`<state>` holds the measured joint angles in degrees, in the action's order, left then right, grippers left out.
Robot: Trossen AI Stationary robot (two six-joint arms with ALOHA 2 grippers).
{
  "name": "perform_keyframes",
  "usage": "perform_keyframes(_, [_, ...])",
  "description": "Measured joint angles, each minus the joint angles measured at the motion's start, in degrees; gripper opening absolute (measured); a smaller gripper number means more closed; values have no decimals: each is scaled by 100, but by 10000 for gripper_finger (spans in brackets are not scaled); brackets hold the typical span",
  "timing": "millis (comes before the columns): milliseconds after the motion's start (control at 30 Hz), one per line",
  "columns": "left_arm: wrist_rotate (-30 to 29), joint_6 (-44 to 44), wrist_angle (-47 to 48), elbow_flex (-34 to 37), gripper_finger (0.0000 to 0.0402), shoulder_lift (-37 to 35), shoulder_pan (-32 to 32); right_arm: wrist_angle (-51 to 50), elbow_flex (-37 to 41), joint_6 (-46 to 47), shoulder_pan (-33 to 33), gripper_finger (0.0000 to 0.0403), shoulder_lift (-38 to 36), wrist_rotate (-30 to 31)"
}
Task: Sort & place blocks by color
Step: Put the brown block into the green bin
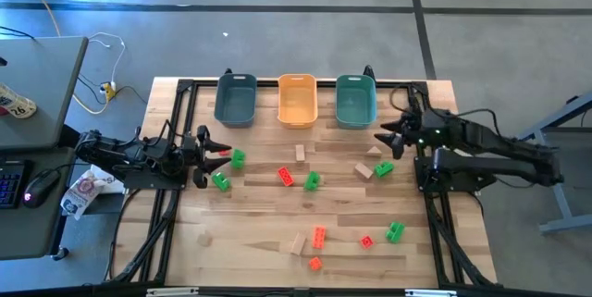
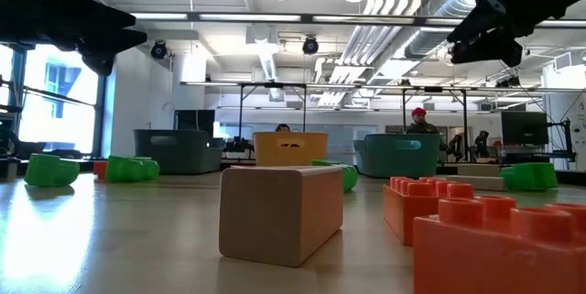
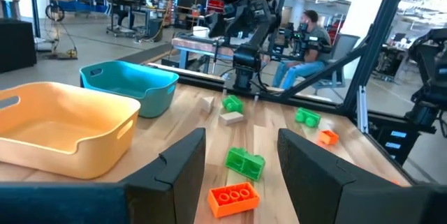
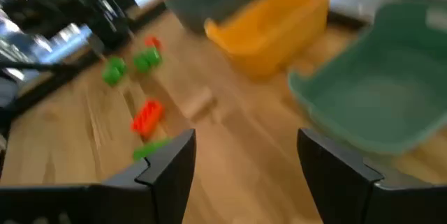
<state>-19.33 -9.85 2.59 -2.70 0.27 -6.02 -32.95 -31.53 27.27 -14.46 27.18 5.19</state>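
Several small blocks, green, red-orange and tan, lie scattered on the wooden table (image 1: 259, 214). My left gripper (image 1: 211, 156) hovers level at the table's left side, open, with nothing between its fingers (image 3: 241, 137). Two green blocks (image 1: 238, 158) (image 1: 220, 180) lie just beside it. Ahead of it lie a red block (image 3: 234, 196) and a green block (image 3: 244, 161). My right gripper (image 1: 381, 140) hangs above the table's far right, open and empty (image 4: 246, 140), near the right teal bin (image 1: 355, 100) and a green block (image 1: 383, 168).
Along the far edge stand a teal bin (image 1: 235, 100), an orange bin (image 1: 297, 100) and the second teal bin. Near the front edge lie a tan block (image 2: 279, 213) and red blocks (image 2: 430, 207). Black frame rails (image 1: 176, 112) border the table. A person sits beyond the table (image 3: 307, 42).
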Motion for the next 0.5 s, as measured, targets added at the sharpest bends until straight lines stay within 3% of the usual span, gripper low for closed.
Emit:
perform_keyframes(300, [-131,-154,-2,0,168,-1,0,-579,-606,532,28,236,1408,-660])
perform_keyframes(500, [-367,-218,-26,0,168,-1,0,-563,-675,782,415,236,2107,-731])
